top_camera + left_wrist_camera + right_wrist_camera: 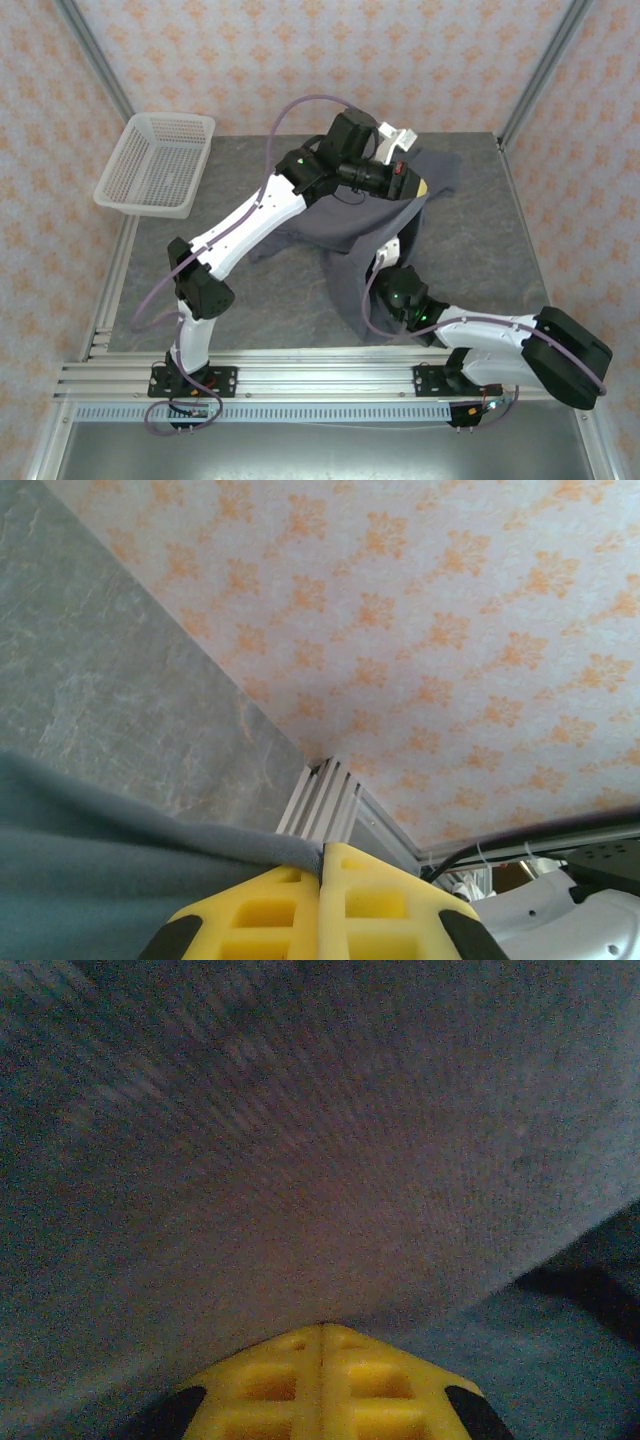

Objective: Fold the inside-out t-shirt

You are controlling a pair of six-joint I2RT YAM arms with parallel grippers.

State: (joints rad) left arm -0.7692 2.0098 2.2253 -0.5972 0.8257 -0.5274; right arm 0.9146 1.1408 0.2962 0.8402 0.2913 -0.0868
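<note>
The inside-out t-shirt (345, 228) is a dark slate-grey cloth bunched at the middle and back right of the table, part of it lifted. My left gripper (418, 186) is raised over the shirt's far side. In the left wrist view its yellow fingers (270, 905) are shut, with a hem of the t-shirt (120, 870) pinched at their tips. My right gripper (388, 254) is at the shirt's near edge, partly covered by cloth. In the right wrist view its fingers (265, 1380) are shut at the tips against the t-shirt (300, 1160).
A white mesh basket (143, 204) stands at the back left corner of the grey table (250, 300). Metal frame posts rise at the back corners, one being the right post (540, 70). The aluminium rail (300, 372) carries both arm bases.
</note>
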